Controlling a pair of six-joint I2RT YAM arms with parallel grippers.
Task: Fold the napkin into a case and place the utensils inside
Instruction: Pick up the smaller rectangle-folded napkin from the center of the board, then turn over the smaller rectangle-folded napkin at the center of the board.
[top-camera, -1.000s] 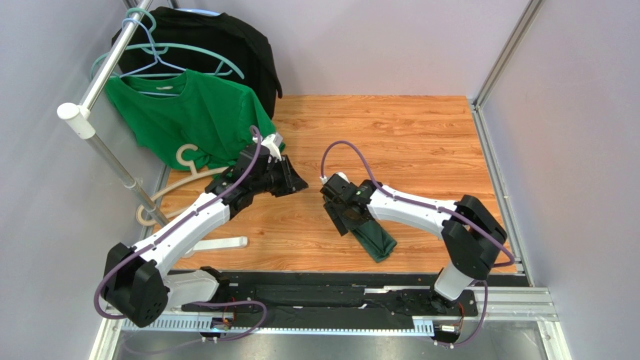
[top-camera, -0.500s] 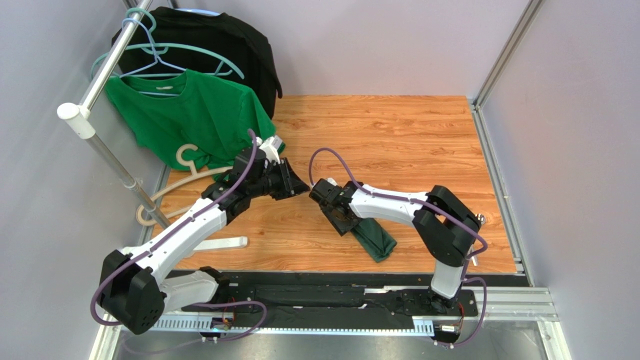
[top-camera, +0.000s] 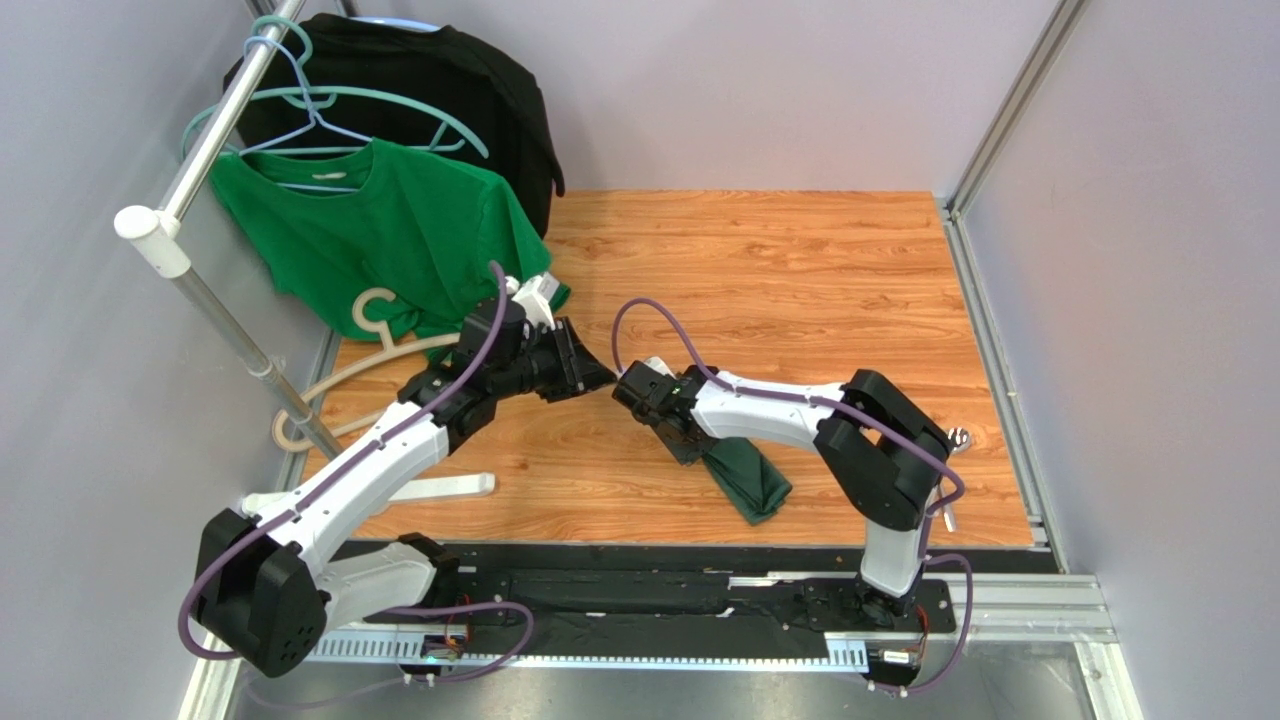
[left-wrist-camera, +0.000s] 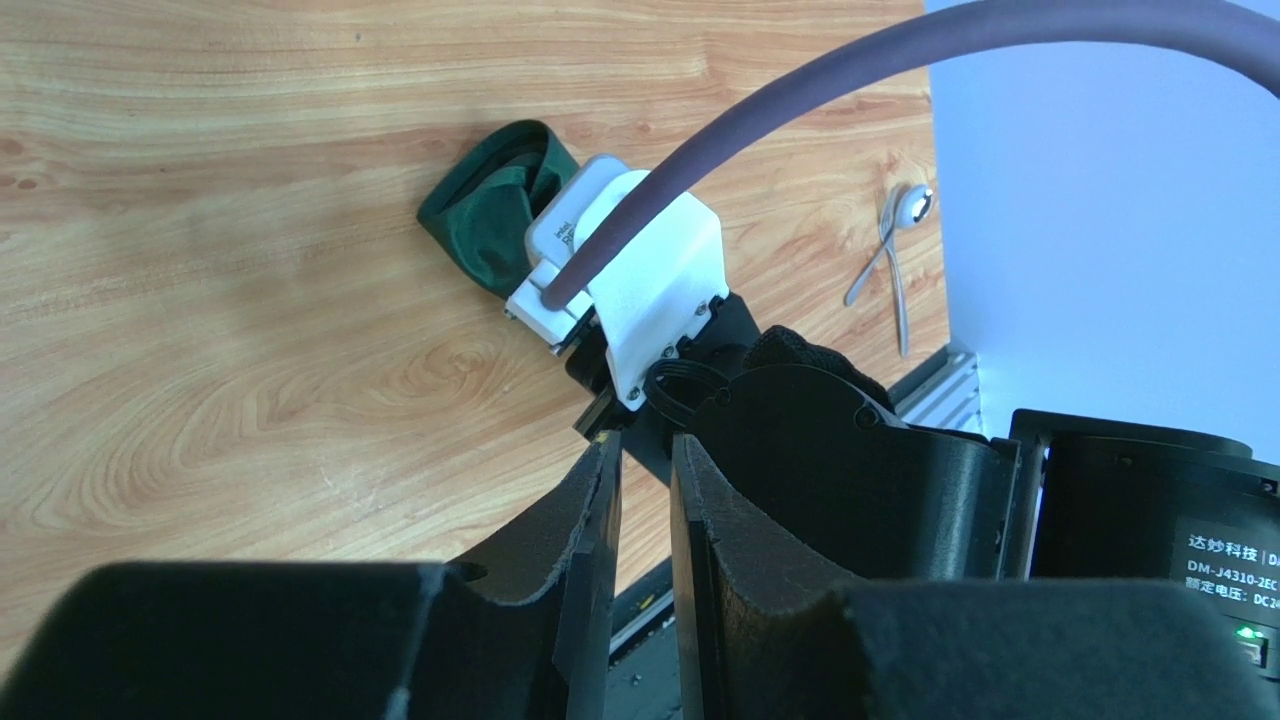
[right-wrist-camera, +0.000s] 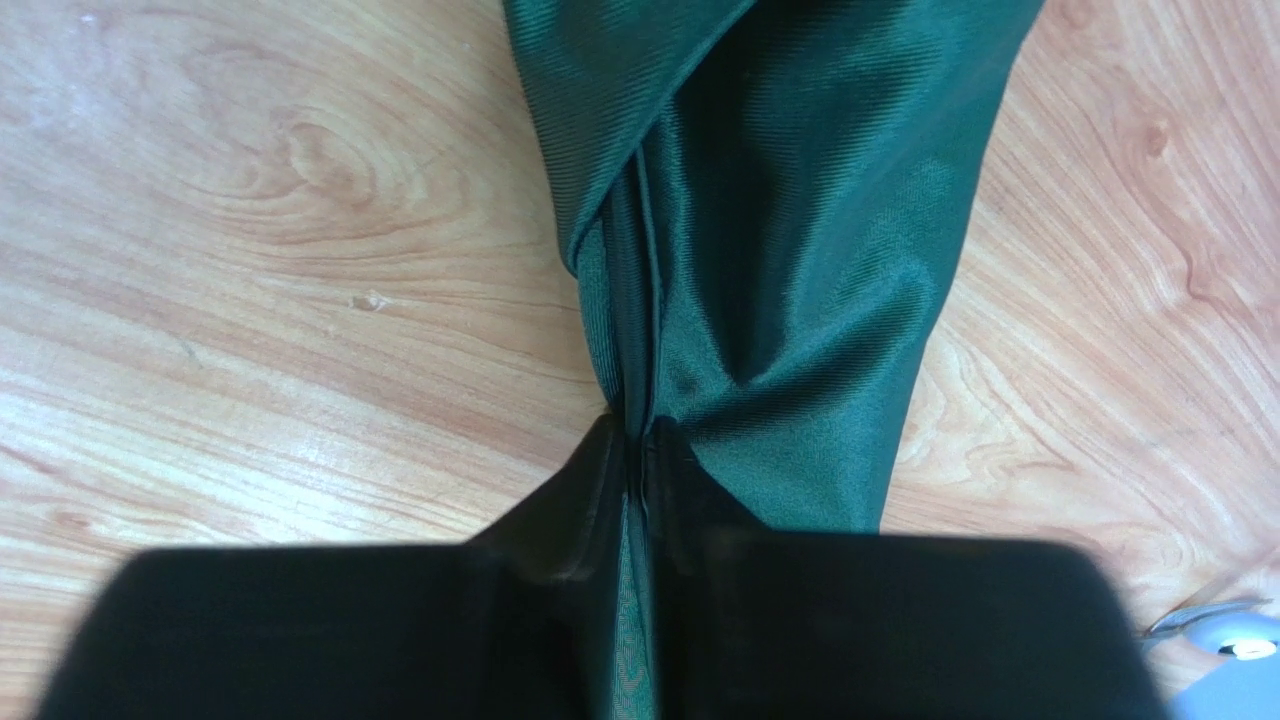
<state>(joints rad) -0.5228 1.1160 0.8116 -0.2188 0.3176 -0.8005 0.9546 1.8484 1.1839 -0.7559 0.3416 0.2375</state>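
Right gripper: pinching the napkin, still in place, bunched, not yet a case. Left gripper: nearly pressed together, empty, beside it.

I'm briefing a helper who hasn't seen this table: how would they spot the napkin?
On the wooden table, look near the front edge, just under the right gripper, which pinches its top end. The napkin is a narrow bundle of dark forest-green cloth, darker and far smaller than the bright green T-shirt hanging at the back left.

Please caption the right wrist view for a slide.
Right end effector shut on a fold of the napkin lying on the table.
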